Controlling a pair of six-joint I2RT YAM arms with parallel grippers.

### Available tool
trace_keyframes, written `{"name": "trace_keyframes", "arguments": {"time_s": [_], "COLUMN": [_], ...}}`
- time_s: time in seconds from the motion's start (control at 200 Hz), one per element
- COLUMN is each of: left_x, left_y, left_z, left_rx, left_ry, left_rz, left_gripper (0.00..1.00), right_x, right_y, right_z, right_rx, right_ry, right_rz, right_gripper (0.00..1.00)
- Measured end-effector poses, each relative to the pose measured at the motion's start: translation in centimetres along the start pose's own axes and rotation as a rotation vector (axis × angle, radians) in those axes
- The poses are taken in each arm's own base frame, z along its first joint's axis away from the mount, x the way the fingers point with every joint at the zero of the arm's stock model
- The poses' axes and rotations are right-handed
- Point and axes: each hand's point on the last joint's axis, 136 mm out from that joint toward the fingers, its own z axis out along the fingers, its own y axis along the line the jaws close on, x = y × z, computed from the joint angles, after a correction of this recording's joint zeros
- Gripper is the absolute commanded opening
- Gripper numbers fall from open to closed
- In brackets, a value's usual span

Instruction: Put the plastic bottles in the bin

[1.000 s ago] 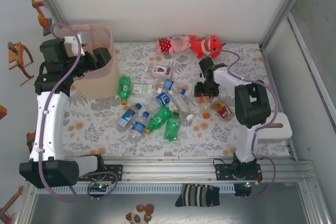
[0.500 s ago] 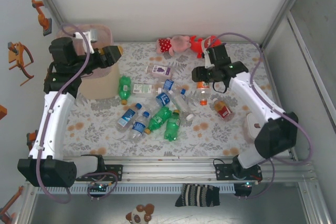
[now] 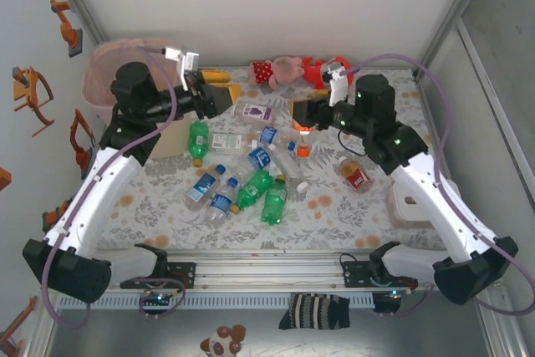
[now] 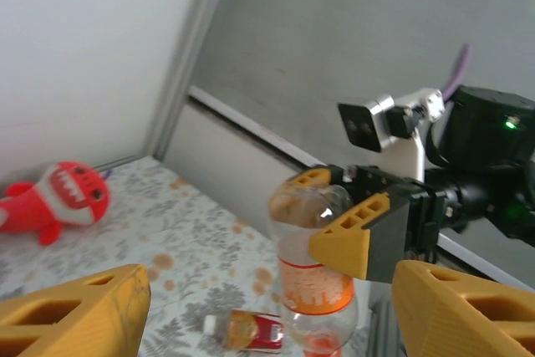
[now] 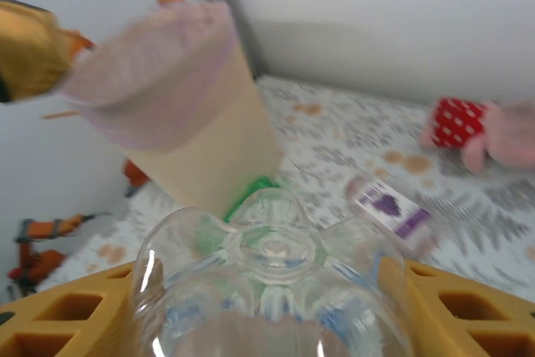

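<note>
Pink mesh bin (image 3: 100, 83), orange-labelled bottle (image 4: 316, 283), floral table (image 3: 155, 200)

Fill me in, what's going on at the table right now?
The right tool grips a clear orange-labelled bottle near its base, cap down, held above the table. The left tool is open and empty, in the air facing that bottle. The pink bin stands at the far left corner, and many bottles lie on the table between the arms.
</note>
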Motion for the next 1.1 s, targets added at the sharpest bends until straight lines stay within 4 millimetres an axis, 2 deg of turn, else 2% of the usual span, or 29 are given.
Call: {"name": "trace_keyframes", "arguments": {"time_s": [0.17,0.451,0.786,1.097], "left_x": [0.7,3.3,5.2,6.7], "left_y": [-3.7,-6.6,-9.9,-10.7], "left_z": [1.6,4.2,6.8,7.8], "left_rx": [0.129,0.251,0.380,0.418], "left_ry": [0.018,0.086,0.162,0.216], "left_rz": [0.063,0.097,0.125,0.139], "left_gripper": [0.82,0.88,0.89,0.80], "right_x": [-2.4,-5.5,-6.5,-6.8], "right_y": [3.4,7.5,9.1,9.5], "right_z": [-1.2,-3.0,-4.0,-4.8], "right_rx": [-0.147,-0.314,-0.382,-0.390], "right_ry": [-0.119,-0.250,-0.292,-0.305], "right_rz": [-0.042,-0.093,-0.094,-0.091], "right_gripper": [0.49,0.50,0.50,0.50]}}
